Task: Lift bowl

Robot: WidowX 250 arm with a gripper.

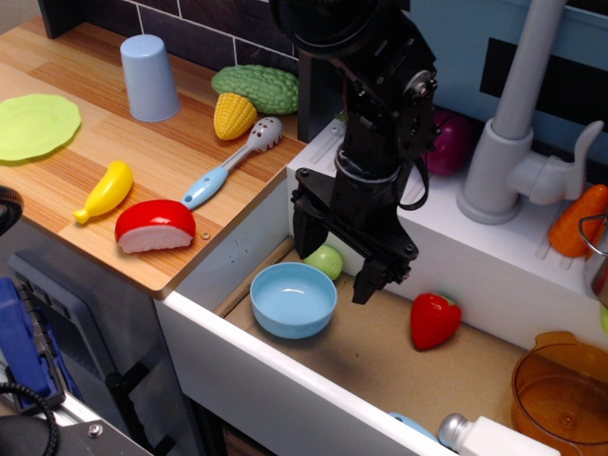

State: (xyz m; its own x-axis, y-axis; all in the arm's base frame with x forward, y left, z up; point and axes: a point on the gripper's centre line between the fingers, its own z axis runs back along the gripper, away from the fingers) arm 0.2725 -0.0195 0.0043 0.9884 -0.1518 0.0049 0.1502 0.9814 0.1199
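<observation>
The small light-blue bowl (293,299) sits upright and empty on the brown floor of the toy sink (380,366), near its left wall. My black gripper (334,261) hangs open just above and behind the bowl's far right rim, one finger at the left (304,235) and one at the right (369,282). It holds nothing. A small green ball (326,260) lies between the fingers, right behind the bowl.
A red strawberry toy (435,320) lies right of the bowl. An orange translucent pot (562,399) stands at the sink's right corner. A white bottle (484,438) lies at the front edge. The wooden counter (114,142) holds a green plate (36,125), blue cup (149,78), banana, corn and spoon.
</observation>
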